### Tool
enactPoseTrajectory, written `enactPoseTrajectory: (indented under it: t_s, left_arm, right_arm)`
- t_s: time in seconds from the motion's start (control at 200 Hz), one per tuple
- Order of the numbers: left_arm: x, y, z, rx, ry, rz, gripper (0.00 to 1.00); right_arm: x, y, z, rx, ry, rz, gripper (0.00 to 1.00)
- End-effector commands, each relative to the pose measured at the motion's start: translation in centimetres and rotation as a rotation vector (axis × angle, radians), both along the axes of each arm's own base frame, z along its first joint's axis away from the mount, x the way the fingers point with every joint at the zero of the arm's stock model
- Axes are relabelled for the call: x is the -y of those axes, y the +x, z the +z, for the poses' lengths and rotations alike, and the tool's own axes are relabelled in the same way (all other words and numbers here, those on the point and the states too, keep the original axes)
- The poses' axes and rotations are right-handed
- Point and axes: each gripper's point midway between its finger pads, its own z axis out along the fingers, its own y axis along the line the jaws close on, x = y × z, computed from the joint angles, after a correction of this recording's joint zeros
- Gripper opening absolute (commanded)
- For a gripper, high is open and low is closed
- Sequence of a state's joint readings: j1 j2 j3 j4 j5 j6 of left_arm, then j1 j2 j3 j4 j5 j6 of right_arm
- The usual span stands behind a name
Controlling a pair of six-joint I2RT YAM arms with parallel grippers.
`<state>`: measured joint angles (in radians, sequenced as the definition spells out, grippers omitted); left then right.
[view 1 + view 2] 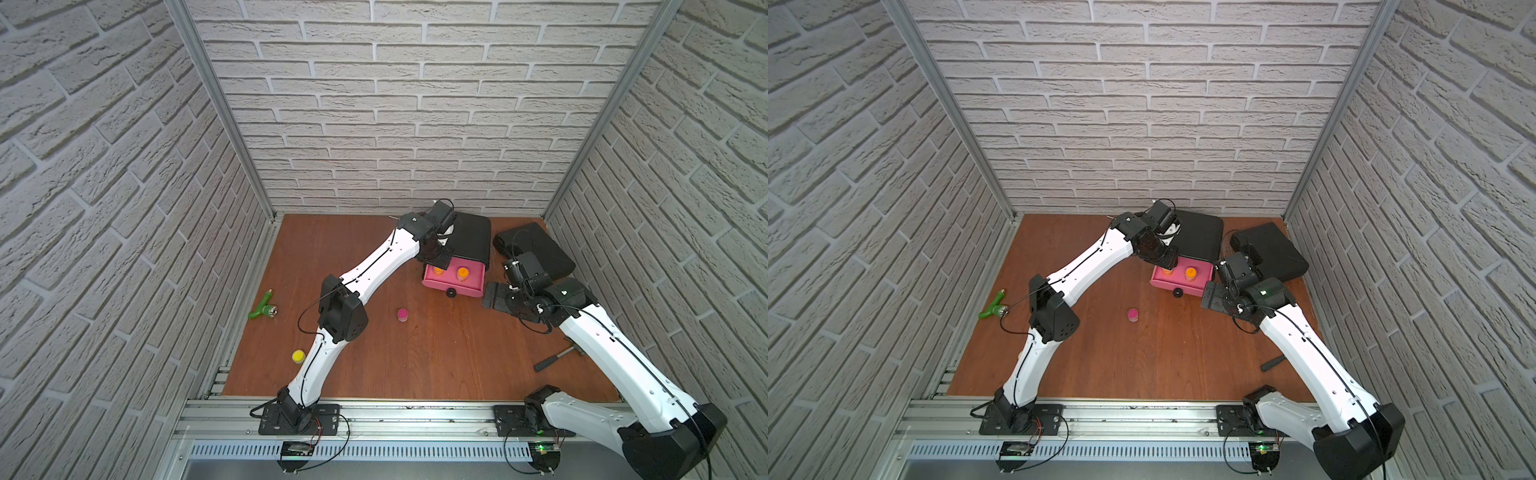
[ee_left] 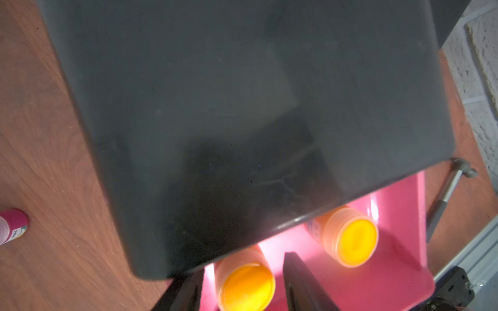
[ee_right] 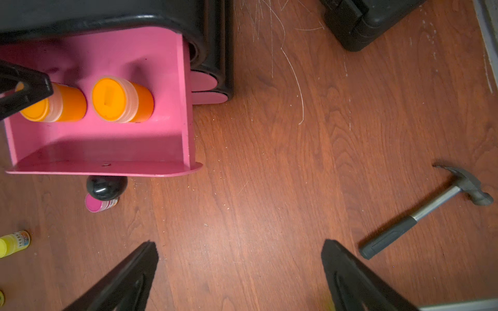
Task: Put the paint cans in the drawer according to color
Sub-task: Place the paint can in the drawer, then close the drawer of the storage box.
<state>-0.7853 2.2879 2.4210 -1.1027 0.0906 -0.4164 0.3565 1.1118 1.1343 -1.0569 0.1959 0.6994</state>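
The drawer (image 1: 471, 277), the top pink one of the black cabinet (image 1: 469, 237), is pulled out, its knob (image 3: 106, 185) facing the room. Two orange paint cans stand inside it (image 1: 462, 273) (image 3: 67, 103). My left gripper (image 2: 244, 265) hangs open over the drawer, its fingers straddling one orange can (image 2: 246, 285) with a gap on each side. The second orange can (image 2: 350, 239) stands beside it. A pink can (image 1: 402, 314) and a yellow can (image 1: 298, 356) stand on the floor. My right gripper (image 3: 239, 242) is wide open over bare wood, right of the drawer.
A green Y-shaped tool (image 1: 262, 307) lies at the far left. A grey hammer (image 3: 428, 212) lies on the wood beside my right arm. A flat black case (image 1: 536, 249) sits in the back right corner. Brick walls close three sides.
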Motion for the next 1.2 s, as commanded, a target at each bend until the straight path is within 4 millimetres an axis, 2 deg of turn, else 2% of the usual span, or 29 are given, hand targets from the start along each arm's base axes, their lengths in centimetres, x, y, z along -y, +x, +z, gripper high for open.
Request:
enactPoseTrajectory:
  t_s: [0.0,0.06,0.145,0.31,0.405,0.52,0.64,0.875,0.895,0.92,1.055,1.195]
  left_arm:
    - [0.2,0.7,5.6,0.096,-0.127,0.013,0.54]
    - [0.1,0.6,6.7,0.123,-0.147,0.007,0.54]
    - [-0.3,-0.1,8.2,0.163,-0.179,-0.019,0.47]
    - [-1.4,-2.5,10.3,0.262,-0.255,-0.089,0.35]
    - [-1.5,-5.0,9.4,0.312,-0.273,-0.175,0.34]
    - [-1.7,-8.5,7.0,0.349,-0.262,-0.276,0.31]
    - [-1.7,-10.6,4.7,0.39,-0.255,-0.334,0.29]
    - [-1.8,-9.7,0.3,0.426,-0.218,-0.308,0.21]
    - [-1.8,-9.7,0.0,0.426,-0.216,-0.308,0.2]
    - [-1.7,-9.6,-0.4,0.423,-0.21,-0.313,0.19]
    - [-1.4,-8.9,-2.0,0.438,-0.175,-0.324,0.14]
    - [-1.2,-7.6,-2.9,0.455,-0.178,-0.309,0.13]
  right_arm:
    - [-0.8,1.8,1.7,0.061,0.038,0.016,1.0]
    - [-1.1,2.6,2.2,0.074,0.061,0.017,1.0]
    - [-1.5,4.4,3.0,0.099,0.112,0.013,1.0]
    - [-1.7,9.4,4.8,0.151,0.162,0.008,0.97]
    - [-1.7,12.8,5.6,0.18,0.165,0.017,0.96]
    - [-2.1,16.9,5.9,0.188,0.18,0.049,0.96]
    - [-2.8,20.8,6.2,0.193,0.206,0.106,0.94]
    - [-2.9,26.9,5.8,0.229,0.182,0.116,0.9]
    - [-2.9,27.3,6.5,0.251,0.181,0.119,0.9]
    - [-3.0,28.2,5.3,0.234,0.178,0.118,0.89]
    - [-3.4,31.0,5.9,0.276,0.198,0.132,0.89]
    - [-3.4,33.1,5.2,0.277,0.213,0.111,0.89]
